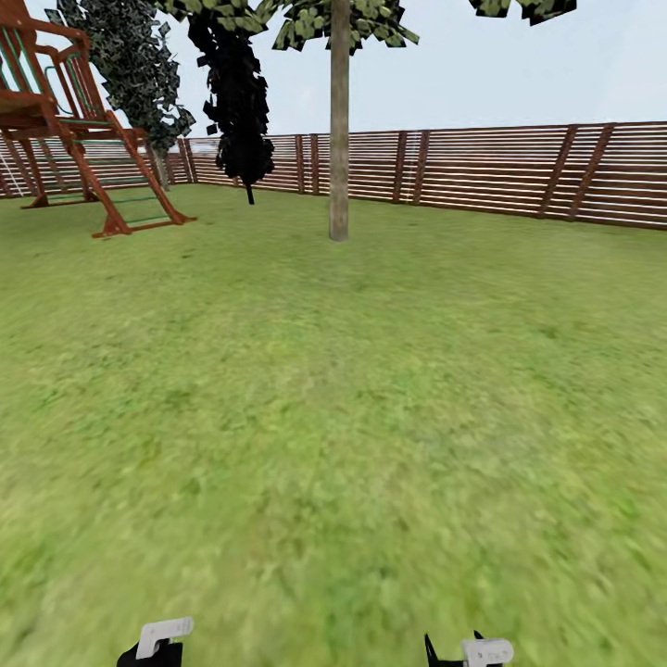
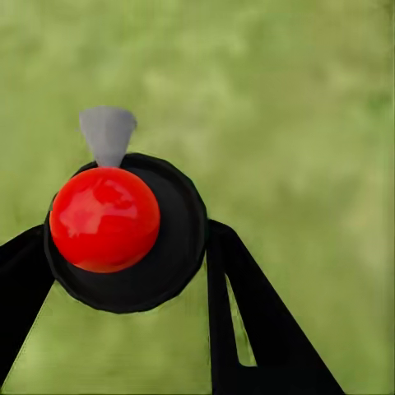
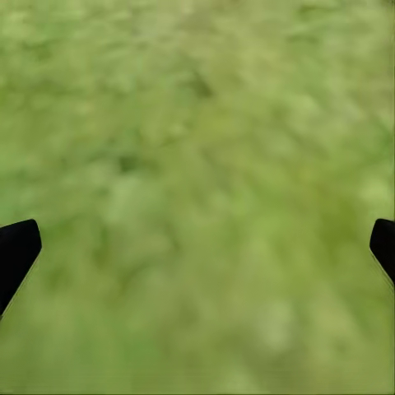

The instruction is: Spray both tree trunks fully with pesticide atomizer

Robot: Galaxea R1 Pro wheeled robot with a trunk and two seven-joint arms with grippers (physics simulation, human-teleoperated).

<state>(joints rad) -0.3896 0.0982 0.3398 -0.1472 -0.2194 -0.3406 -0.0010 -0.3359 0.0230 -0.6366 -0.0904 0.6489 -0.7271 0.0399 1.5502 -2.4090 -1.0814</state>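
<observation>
In the left wrist view the pesticide atomizer shows as a black round body with a glossy red ball on top and a grey cone nozzle. My left gripper is shut on it, one black finger on each side, above blurry grass. A tree with a straight grey-brown tree trunk stands ahead on the lawn, far off, its leafy crown at the picture's top. My right gripper is open over bare grass with nothing between its fingers. Both grippers peek in at the head view's lower edge, left gripper and right gripper.
A brown slat fence closes the garden at the back. A wooden play frame with a ladder stands far left. A dark narrow tree and a speckled one stand by the fence. Open grass floor lies between me and the trunk.
</observation>
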